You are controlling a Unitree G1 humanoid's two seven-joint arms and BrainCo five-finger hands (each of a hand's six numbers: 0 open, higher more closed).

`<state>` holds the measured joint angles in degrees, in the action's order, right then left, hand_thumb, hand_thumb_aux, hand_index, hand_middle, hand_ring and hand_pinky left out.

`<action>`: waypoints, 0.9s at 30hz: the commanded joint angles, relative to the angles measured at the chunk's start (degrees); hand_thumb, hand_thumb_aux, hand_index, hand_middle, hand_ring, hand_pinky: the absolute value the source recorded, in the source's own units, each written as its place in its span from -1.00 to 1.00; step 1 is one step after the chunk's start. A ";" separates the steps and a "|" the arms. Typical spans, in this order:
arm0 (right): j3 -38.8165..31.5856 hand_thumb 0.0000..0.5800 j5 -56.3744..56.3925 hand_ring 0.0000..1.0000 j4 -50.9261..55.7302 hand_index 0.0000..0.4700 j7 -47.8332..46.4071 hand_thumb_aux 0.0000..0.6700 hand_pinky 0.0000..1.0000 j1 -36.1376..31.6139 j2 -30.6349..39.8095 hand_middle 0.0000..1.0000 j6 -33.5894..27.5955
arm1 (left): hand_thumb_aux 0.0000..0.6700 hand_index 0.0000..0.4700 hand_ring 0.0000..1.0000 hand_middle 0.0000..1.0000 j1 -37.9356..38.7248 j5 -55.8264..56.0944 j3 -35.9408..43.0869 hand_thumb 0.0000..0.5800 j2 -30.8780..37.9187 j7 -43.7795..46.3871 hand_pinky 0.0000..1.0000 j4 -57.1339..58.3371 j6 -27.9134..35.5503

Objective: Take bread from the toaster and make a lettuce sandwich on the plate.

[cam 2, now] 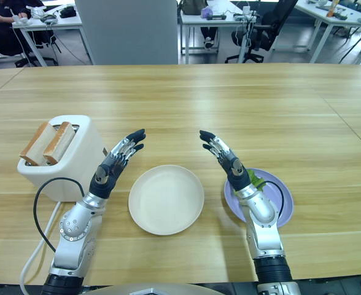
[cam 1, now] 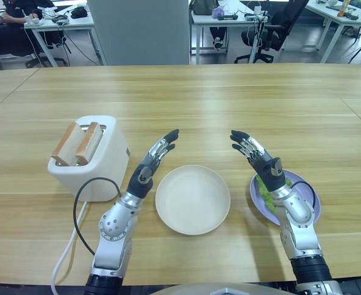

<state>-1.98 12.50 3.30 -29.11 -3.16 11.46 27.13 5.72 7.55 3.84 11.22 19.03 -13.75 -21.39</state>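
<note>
A white toaster (cam 1: 94,163) stands at the left with two slices of bread (cam 1: 77,143) sticking out of its slots. A bare cream plate (cam 1: 193,198) lies in the middle of the table. To its right, a lavender plate (cam 1: 308,200) holds green lettuce (cam 1: 267,189). My left hand (cam 1: 156,156) hovers open between the toaster and the cream plate, fingers stretched forward. Over the lavender plate's far-left side my right hand (cam 1: 254,153) is open too, partly hiding the lettuce. Neither hand holds anything.
My left arm's own black cord (cam 1: 82,209) loops beside the arm, with a white cable (cam 1: 67,258) next to it. Bare wooden table (cam 1: 229,104) stretches behind the plates. Desks and chairs stand far behind.
</note>
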 commanded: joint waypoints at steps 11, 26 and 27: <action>0.23 -1.00 0.72 -1.00 -0.87 -1.00 0.09 -1.00 -1.00 0.75 0.11 -1.00 -0.78 | -1.00 -1.00 -1.00 -1.00 -0.02 -0.99 -0.39 -1.00 0.09 -0.68 -1.00 -0.10 -0.10; 0.03 -1.00 -0.28 -1.00 -1.22 -1.00 1.95 -1.00 -1.00 1.24 -0.86 -1.00 -0.82 | -1.00 -1.00 -1.00 -1.00 -16.33 -10.82 -21.83 -1.00 27.91 -1.65 -1.00 -13.55 27.61; -0.02 -1.00 -0.38 -1.00 -1.09 -1.00 2.02 -1.00 -1.00 1.17 -0.91 -1.00 -0.74 | -1.00 -1.00 -1.00 -1.00 -16.94 -13.30 -22.35 -1.00 31.61 -0.94 -1.00 -10.80 28.95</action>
<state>-1.95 12.59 2.73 -27.47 -2.07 10.79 26.77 -10.88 -1.20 -17.10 38.96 16.18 -29.47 3.81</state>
